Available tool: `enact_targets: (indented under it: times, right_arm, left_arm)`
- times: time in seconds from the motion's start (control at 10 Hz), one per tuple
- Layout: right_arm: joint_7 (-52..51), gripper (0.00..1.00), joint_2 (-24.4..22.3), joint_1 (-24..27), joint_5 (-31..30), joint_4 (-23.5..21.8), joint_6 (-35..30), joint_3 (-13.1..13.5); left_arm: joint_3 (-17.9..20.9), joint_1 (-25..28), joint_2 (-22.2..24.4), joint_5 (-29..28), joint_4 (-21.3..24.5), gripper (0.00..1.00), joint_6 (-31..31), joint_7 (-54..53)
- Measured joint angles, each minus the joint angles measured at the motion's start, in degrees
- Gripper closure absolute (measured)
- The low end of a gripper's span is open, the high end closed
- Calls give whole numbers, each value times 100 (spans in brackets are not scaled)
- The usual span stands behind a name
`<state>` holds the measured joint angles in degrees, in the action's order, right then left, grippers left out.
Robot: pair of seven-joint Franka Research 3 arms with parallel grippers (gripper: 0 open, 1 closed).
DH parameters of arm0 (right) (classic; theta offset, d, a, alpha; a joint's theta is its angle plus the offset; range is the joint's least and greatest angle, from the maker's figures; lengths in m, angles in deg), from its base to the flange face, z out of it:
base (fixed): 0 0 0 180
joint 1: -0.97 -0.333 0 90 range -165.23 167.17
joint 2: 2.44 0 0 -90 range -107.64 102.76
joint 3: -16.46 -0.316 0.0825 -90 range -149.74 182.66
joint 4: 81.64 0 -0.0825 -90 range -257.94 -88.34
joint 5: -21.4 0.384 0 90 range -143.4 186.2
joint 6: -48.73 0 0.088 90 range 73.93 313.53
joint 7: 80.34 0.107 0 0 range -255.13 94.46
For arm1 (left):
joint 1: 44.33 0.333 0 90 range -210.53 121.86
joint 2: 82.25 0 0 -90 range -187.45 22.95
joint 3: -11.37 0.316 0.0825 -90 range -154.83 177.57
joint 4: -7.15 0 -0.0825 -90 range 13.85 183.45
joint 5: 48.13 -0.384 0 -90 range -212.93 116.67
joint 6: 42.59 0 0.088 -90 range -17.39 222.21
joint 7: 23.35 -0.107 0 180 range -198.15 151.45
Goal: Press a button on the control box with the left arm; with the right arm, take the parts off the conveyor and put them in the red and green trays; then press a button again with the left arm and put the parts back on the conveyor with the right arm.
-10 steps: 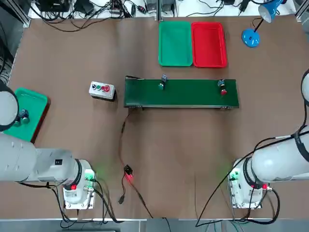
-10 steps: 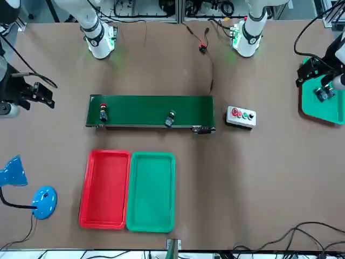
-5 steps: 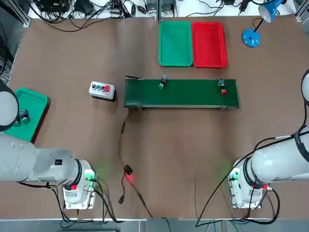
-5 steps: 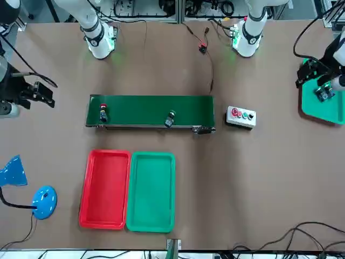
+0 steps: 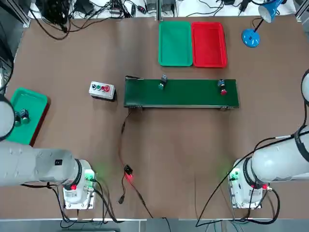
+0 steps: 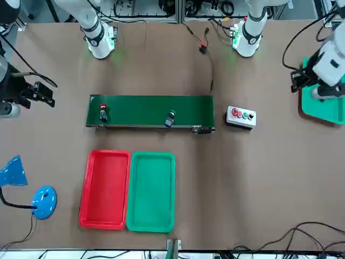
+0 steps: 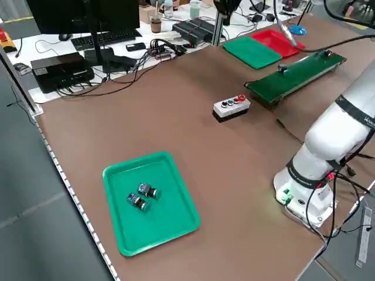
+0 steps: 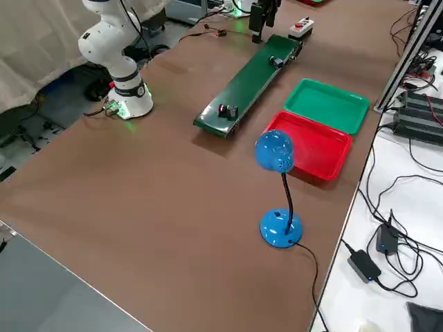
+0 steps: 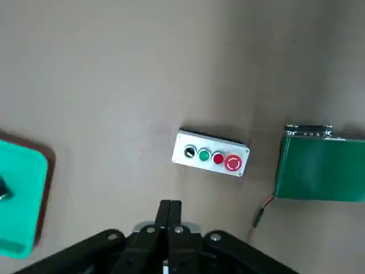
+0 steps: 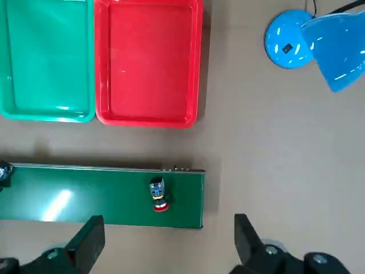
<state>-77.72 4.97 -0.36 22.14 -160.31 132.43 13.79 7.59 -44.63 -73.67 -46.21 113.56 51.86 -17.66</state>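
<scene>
My left end effector (image 9: 170, 204) is closed, empty; control box (image 9: 211, 153) on bench (image 9: 114, 85), beside conveyor (image 9: 325, 168). Buttons sit tight; slight sideways misalignment could press the wrong one.

On the brown bench (image 8: 159, 228), a long green belt (image 8: 243, 91) with two small dark parts (image 8: 228, 111) on top, well apart. Just beyond its far end, a control box (image 8: 302, 28). Beside the belt, green tray (image 8: 328, 105) next to red tray (image 8: 313, 145). Near the red one, a blue lamp (image 8: 275, 151), with a black cord (image 8: 315, 277) trailing from its base.
</scene>
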Motion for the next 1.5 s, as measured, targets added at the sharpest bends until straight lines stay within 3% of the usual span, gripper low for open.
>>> enact_targets:
  times: [0.3, 0.8, 1.0, 1.5]
  right_arm:
    - [0, 0, 0, 1, 0, -2, -2, 3]
    - [0, 0, 0, 1, 0, -9, -4, 5]
    - [0, 0, 1, 1, 0, -11, -4, 6]
    - [0, 0, 1, 1, 0, -16, -4, 6]
  left_arm:
    - [-305, -124, 495, 12, 1371, 99, 853, 0]
    - [-626, -158, 460, 12, 2787, 99, 2346, 0]
    - [-653, -215, 203, 12, 3020, 99, 2791, 0]
    - [-848, -278, -789, 20, 3084, 99, 3722, 99]
